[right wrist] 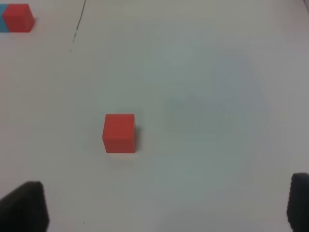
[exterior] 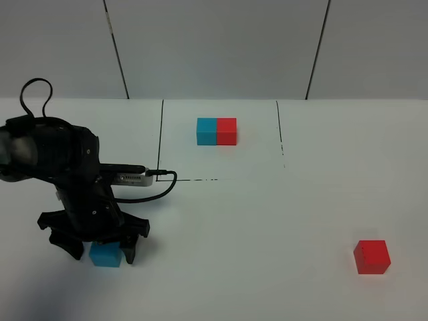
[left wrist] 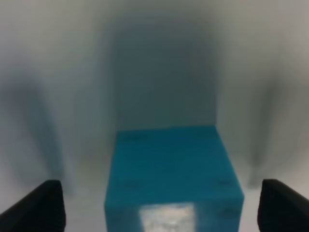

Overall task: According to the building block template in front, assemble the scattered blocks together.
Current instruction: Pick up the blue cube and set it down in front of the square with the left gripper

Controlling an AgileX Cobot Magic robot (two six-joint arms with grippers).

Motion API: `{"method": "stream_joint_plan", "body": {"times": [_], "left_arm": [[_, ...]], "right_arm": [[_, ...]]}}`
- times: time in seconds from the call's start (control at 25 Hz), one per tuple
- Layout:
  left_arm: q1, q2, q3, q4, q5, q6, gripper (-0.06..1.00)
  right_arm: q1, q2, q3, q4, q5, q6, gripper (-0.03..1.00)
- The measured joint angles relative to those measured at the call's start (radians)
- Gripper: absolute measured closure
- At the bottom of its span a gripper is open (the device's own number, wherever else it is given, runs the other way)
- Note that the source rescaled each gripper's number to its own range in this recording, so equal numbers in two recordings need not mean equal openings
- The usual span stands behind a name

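Note:
The building block template (exterior: 217,131), a cyan cube joined to a red one, lies inside a black-lined square at the table's far middle. One of the scattered blocks, the cyan cube (exterior: 105,255), sits near the front left. My left gripper (exterior: 103,252) is lowered around it and open. In the left wrist view the cyan cube (left wrist: 171,174) lies between the dark fingertips (left wrist: 36,205), with a gap on each side. The red cube (exterior: 372,257) rests alone at the front right. In the right wrist view it (right wrist: 119,133) lies ahead of my open right gripper (right wrist: 159,208), clear of the fingers.
A black cable (exterior: 157,186) loops through the air from the left wrist's camera back to the arm. A grey panelled wall (exterior: 214,47) stands behind the table. The template's red end (right wrist: 18,18) shows in a corner of the right wrist view.

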Motion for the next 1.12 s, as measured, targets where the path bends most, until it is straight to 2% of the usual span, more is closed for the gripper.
{"method": "stream_joint_plan", "body": {"times": [0.12, 0.2, 0.36, 0.44, 0.56, 0.68, 0.76, 0.84, 0.96, 1.12], "left_arm": [[-0.017, 0.004, 0.000, 0.000, -0.020, 0.000, 0.29], [-0.025, 0.004, 0.000, -0.001, -0.026, 0.000, 0.37], [-0.027, 0.006, 0.000, 0.003, -0.023, -0.002, 0.72], [-0.029, 0.006, 0.000, 0.005, -0.017, -0.002, 0.94], [-0.030, 0.006, -0.007, 0.010, 0.006, -0.002, 0.94], [-0.031, -0.004, -0.056, 0.058, 0.088, 0.012, 0.94], [-0.031, -0.025, -0.124, 0.090, 0.158, 0.061, 0.94], [-0.031, -0.053, -0.220, 0.096, 0.210, 0.181, 0.94], [-0.054, -0.077, -0.354, 0.096, 0.284, 0.462, 0.94], [-0.132, -0.057, -0.462, 0.087, 0.293, 0.819, 0.94]], "right_arm": [[0.000, 0.000, 0.000, 0.000, 0.000, 0.000, -0.03], [0.000, 0.000, 0.000, 0.000, 0.000, 0.000, -0.03], [0.000, 0.000, 0.000, 0.000, 0.000, 0.000, -0.03], [0.000, 0.000, 0.000, 0.000, 0.000, 0.000, -0.03], [0.000, 0.000, 0.000, 0.000, 0.000, 0.000, -0.03], [0.000, 0.000, 0.000, 0.000, 0.000, 0.000, -0.03], [0.000, 0.000, 0.000, 0.000, 0.000, 0.000, -0.03], [0.000, 0.000, 0.000, 0.000, 0.000, 0.000, -0.03], [0.000, 0.000, 0.000, 0.000, 0.000, 0.000, -0.03], [0.000, 0.000, 0.000, 0.000, 0.000, 0.000, -0.03]]}}
